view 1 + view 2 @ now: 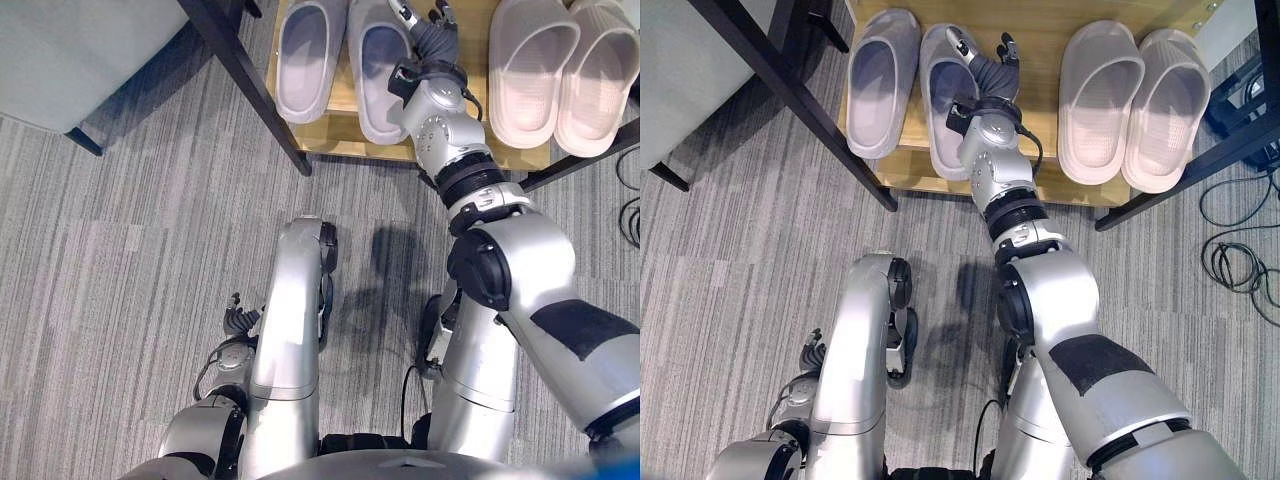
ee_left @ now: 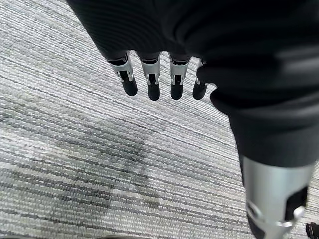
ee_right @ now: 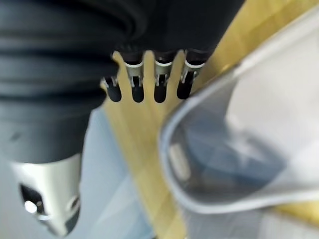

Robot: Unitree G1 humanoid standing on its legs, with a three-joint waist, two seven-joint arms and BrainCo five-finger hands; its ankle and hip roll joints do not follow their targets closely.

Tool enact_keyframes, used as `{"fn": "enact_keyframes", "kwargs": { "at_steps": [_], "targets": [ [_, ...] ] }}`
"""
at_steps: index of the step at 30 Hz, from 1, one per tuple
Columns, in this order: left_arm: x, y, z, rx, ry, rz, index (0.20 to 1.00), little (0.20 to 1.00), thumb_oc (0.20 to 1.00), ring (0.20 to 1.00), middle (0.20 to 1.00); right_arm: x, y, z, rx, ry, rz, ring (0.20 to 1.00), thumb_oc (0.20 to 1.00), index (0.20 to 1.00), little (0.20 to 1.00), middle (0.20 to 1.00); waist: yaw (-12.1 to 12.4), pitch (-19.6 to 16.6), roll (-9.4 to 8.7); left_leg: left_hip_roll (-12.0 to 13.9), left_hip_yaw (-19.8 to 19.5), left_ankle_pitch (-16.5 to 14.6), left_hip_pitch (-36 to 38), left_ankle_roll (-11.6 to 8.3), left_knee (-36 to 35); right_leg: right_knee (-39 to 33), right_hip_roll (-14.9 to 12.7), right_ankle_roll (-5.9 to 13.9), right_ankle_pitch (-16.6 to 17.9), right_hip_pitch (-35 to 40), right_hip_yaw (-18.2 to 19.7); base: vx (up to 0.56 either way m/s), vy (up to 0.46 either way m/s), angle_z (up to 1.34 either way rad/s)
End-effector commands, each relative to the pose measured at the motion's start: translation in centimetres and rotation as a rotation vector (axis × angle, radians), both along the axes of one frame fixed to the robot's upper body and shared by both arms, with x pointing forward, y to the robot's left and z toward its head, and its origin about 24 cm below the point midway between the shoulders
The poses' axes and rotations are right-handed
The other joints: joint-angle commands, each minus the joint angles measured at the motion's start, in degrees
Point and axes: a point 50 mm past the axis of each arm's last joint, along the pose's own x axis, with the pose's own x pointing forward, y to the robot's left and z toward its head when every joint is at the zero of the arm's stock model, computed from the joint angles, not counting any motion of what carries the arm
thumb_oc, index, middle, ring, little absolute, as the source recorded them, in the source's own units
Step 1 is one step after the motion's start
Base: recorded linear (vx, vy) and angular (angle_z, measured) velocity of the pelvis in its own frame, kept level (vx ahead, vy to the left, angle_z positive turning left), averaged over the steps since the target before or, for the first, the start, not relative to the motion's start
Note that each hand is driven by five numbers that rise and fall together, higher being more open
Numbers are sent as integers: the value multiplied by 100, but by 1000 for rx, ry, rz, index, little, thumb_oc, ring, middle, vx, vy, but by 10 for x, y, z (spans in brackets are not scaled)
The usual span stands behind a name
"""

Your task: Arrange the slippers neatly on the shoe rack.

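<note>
Our right hand (image 1: 985, 75) rests relaxed fingers by the grey slipper (image 1: 945, 100) on the shoe rack (image 1: 1040, 30); left hand (image 2: 164, 74) hangs released.

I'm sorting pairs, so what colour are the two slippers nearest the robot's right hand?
Pale lavender-grey slippers, clearest in the right eye view.

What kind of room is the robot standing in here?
Probably a home entryway or a mock-up of one. A low wooden shoe rack with dark legs holds two pairs of slippers, grey and pink, and the floor is grey striped carpet. The right robot hand reaches over the rack.
</note>
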Motion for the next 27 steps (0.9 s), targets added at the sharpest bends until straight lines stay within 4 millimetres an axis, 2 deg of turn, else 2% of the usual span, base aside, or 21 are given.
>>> {"fn": "enact_keyframes", "kwargs": {
  "at_steps": [1,5,7,13,18,20,23,24,25,27],
  "targets": [
    [-2,-47,-7,-78,-16,-46,1000,1000,1000,1000,1000,-13,13,39,33,-151,78,1000,1000,1000,1000,1000,151,-94,-205,38,-157,-460,250,272,328,-294,160,-69,1705,185,827,0,0,0],
    [0,-48,-7,-70,-13,-39,1000,1000,1000,1000,1000,-20,15,26,67,-163,114,1000,1000,1000,1000,1000,111,-90,-227,37,-185,-474,250,288,270,-342,190,-66,1725,170,795,-3,1,-1],
    [1,-48,-5,-58,-20,-50,1000,1000,1000,1000,1000,-23,8,19,63,-179,94,1000,1000,1000,1000,1000,91,-91,-220,49,-170,-473,250,303,243,-370,188,-61,1742,175,789,-16,3,-6],
    [3,-45,-3,-36,-32,-53,1000,1000,1000,1000,1000,-33,-17,22,106,-269,6,1000,1000,1000,1000,1000,83,-91,-190,56,-194,-466,250,303,260,-348,180,-64,1732,168,767,0,0,0],
    [5,-43,-1,-20,-42,-59,1000,1000,1000,1000,1000,-51,-30,33,42,-427,-27,1000,1000,1000,1000,1000,79,-91,-176,39,-214,-443,250,298,241,-353,234,-60,1725,172,782,-2,-6,0],
    [3,-42,-1,-7,-41,-61,1000,1000,1000,1000,1000,-61,-35,42,-56,-516,-40,1000,1000,1000,1000,1000,74,-92,-189,30,-236,-430,250,281,243,-333,256,-60,1719,173,771,-12,-31,0],
    [3,-39,-1,-5,-46,-57,1000,1000,1000,1000,1000,-62,-32,45,-166,-529,-1,1000,1000,1000,1000,1000,71,-91,-233,4,-277,-413,250,278,228,-343,272,-57,1720,173,757,-13,-23,0],
    [3,-39,-1,-7,-52,-53,1000,1000,1000,1000,1000,-63,-33,48,-257,-545,-24,1000,1000,1000,1000,1000,58,-90,-262,7,-278,-406,250,274,213,-359,293,-66,1724,171,750,0,0,0],
    [3,-39,-1,-9,-52,-53,1000,1000,1000,1000,1000,-63,-33,48,-258,-545,-24,1000,1000,1000,1000,1000,56,-90,-256,6,-278,-405,250,275,213,-360,293,-66,1724,172,749,-22,-30,1],
    [2,-37,-1,-14,-59,-40,1000,1000,1000,1000,1000,-71,-38,54,-539,-611,-79,1000,1000,1000,1000,1000,39,-90,-296,-2,-285,-406,250,280,179,-382,328,-66,1721,161,741,0,0,0]
  ]
}}
